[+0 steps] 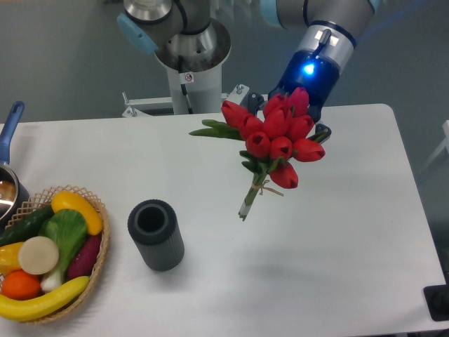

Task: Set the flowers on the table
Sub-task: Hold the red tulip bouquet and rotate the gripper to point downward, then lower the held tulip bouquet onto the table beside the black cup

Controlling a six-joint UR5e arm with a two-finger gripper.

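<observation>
One bunch of about ten flowers (276, 133) above the table (337, 246); hand (298, 112) hidden, grip unclear.

The gripper (298, 105) is holding the red tulips (275, 135) above the white table (337, 232), stems hanging below it.

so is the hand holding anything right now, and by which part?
Yes: the flowers, lifted clear of the table. The hand sits behind the blooms, so the hold seems near the flower heads; the stem ends hang free.
</observation>
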